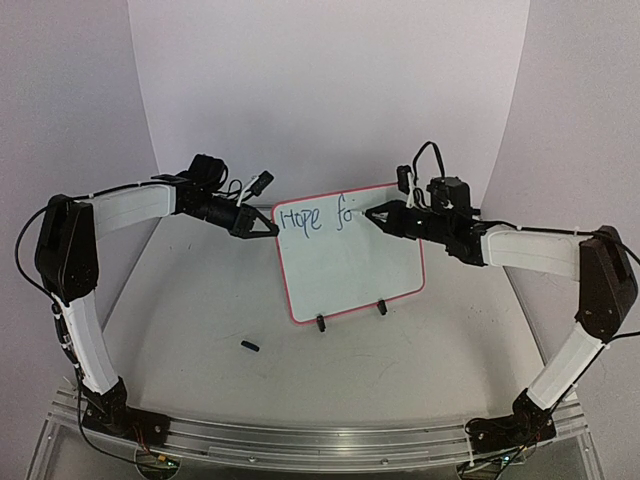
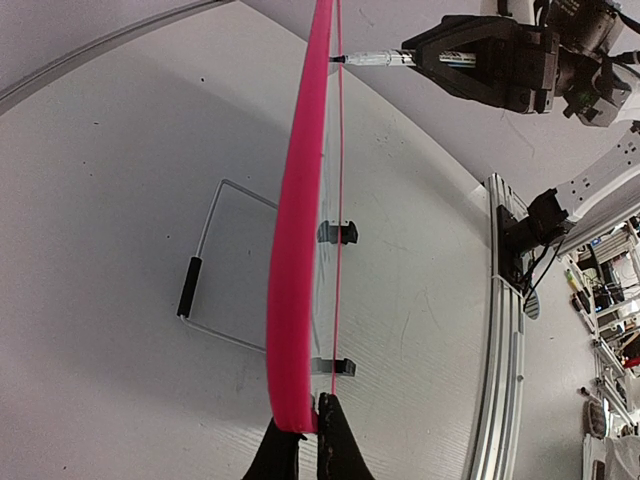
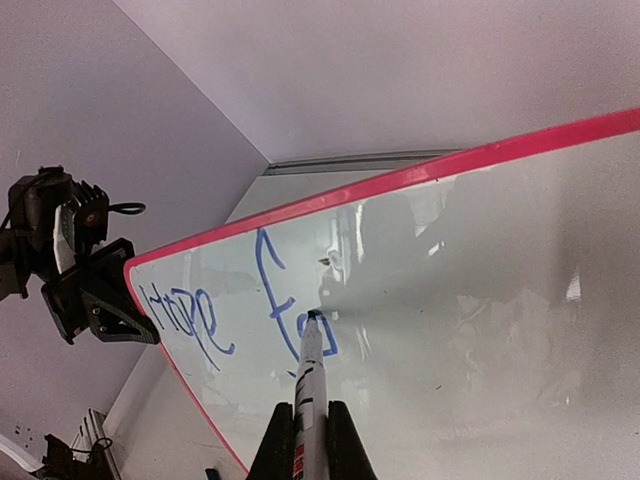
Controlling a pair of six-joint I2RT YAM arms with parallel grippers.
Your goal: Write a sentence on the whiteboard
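Writing half done: right gripper point(image 3: 310, 412) clenched on marker point(image 3: 313, 355), tip touching whiteboard point(image 1: 350, 265) ahead of jaws; left gripper point(image 2: 304, 425) pinches its edge; sentence point(image 1: 316, 220) reads "Hope fo", rest unwritten.

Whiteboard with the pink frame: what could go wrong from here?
1. The left gripper pinches only one corner of the pink-framed whiteboard; pressure from the white-barrelled marker in the right gripper could swivel or tip it.
2. The blue handwritten words stop at "Hope fo"; any board shift would skew the next letters.

Whiteboard point(image 1: 350, 265) on table point(image 1: 200, 300), left jaws at its upper left corner, marker point(image 3: 310, 365) tip touching its face
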